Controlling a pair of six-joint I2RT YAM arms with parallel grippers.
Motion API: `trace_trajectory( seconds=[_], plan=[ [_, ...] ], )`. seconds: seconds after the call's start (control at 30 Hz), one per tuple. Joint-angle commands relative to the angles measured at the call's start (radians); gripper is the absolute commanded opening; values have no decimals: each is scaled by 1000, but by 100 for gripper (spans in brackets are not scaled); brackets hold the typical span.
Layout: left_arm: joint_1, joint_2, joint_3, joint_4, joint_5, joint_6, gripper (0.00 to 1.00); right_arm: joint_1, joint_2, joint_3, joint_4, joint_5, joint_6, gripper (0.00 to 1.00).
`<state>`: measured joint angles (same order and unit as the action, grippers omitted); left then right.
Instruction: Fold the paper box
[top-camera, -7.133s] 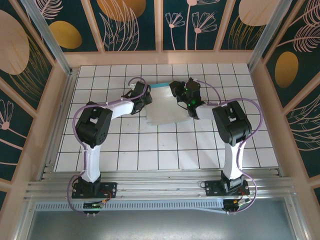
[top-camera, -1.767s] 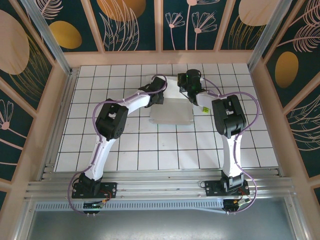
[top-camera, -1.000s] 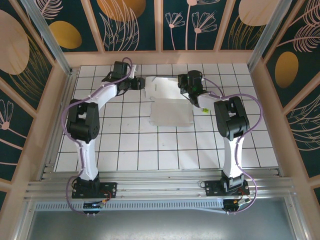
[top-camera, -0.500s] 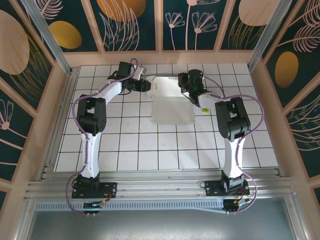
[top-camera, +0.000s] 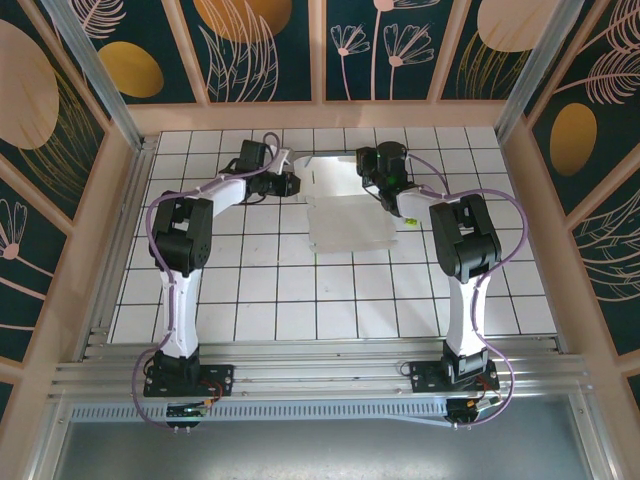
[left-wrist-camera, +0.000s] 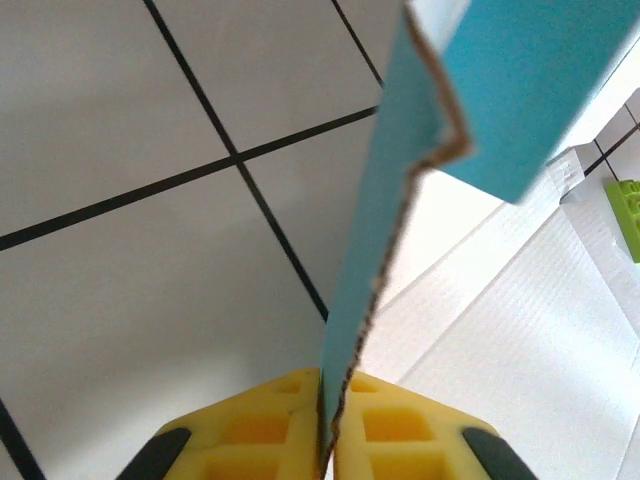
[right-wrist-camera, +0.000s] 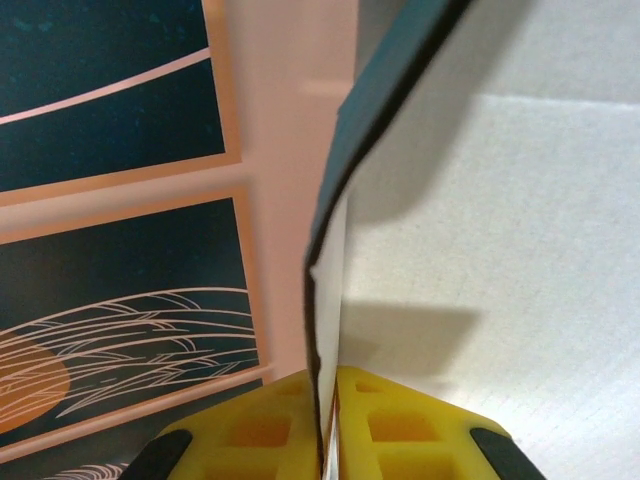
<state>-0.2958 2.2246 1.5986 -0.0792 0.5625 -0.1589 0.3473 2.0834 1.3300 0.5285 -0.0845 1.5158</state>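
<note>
Left gripper (left-wrist-camera: 328, 405) is clamped on a turquoise flap edge of the paper box (top-camera: 345, 228). The right gripper (right-wrist-camera: 328, 400) is pinched shut on the opposite edge. The sheet lies between them at the far middle of the table (top-camera: 250, 300), white face up, spreading toward the arm bases. Both arms are equally near, so the fold likely goes inward. A green scrap (top-camera: 410, 220) sits just right of the box, not blocking it.
</note>
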Motion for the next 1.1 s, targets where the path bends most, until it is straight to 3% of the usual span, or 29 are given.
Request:
trace_trajectory(
  seconds=[0.0,0.17,0.37,0.63,0.83,1.07],
  plan=[
    [-56,-86,-37,100,-105,5,6,10,-52,-12,21,-3,-34,12],
    [-118,-125,-110,194,-326,-11,5,14,-67,-37,39,-8,-46,12],
    [-139,-138,-174,315,-430,-20,5,17,-108,-125,113,-37,-65,12],
    [-179,-159,-248,445,-434,-44,11,22,-152,-281,274,-95,-90,13],
    [-189,-165,-317,482,-430,-78,22,25,-173,-358,327,-97,-119,13],
    [-189,-203,-343,474,-333,-44,40,29,-189,-384,301,-86,-149,13]
  ],
)
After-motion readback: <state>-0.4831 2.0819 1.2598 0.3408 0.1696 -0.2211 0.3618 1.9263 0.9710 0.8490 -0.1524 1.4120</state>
